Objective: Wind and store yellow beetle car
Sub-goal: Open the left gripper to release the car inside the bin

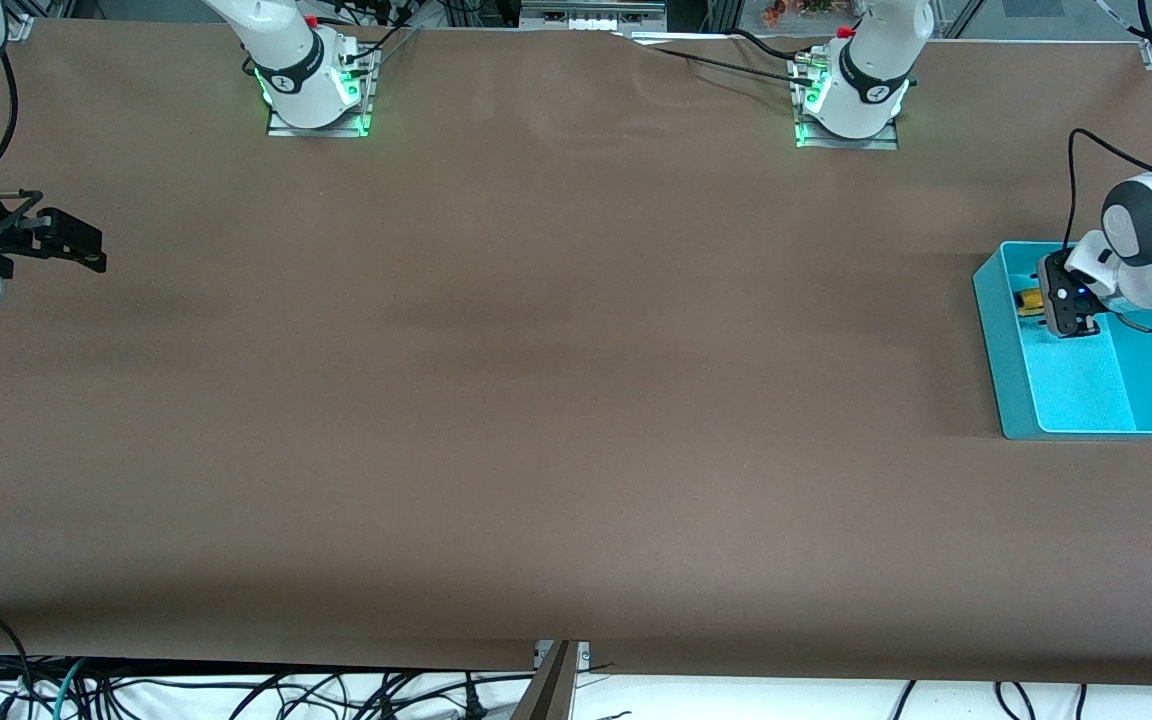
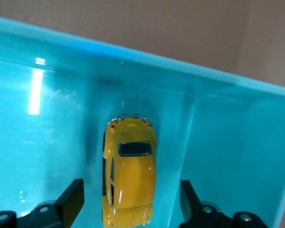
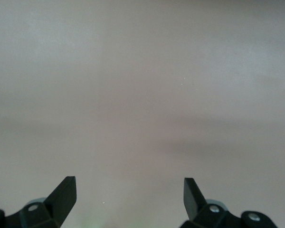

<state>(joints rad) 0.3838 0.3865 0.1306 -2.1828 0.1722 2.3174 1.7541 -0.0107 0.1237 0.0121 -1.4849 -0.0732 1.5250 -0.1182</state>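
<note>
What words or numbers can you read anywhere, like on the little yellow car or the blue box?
None can be read.
Yellow beetle car: no letters or numbers show on it.
Turquoise bin: plain, no label.
Round marks on the arm bases: too small to read.

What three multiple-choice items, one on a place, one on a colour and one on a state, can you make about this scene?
1. Where is the yellow beetle car?
A. On the bare table
B. In the turquoise bin
C. Under the right tool

2. What colour is the table cover?
A. Brown
B. White
C. Green

3. How does the left tool stand?
A. Shut on the car
B. Shut on nothing
C. Open, a finger on each side of the car, gaps between

Key: 1 B, bin walls surround the car. 2 A, the cover is brown throughout. 3 C, the left wrist view shows both fingers clear of the car. The right tool waits open over bare table.
</note>
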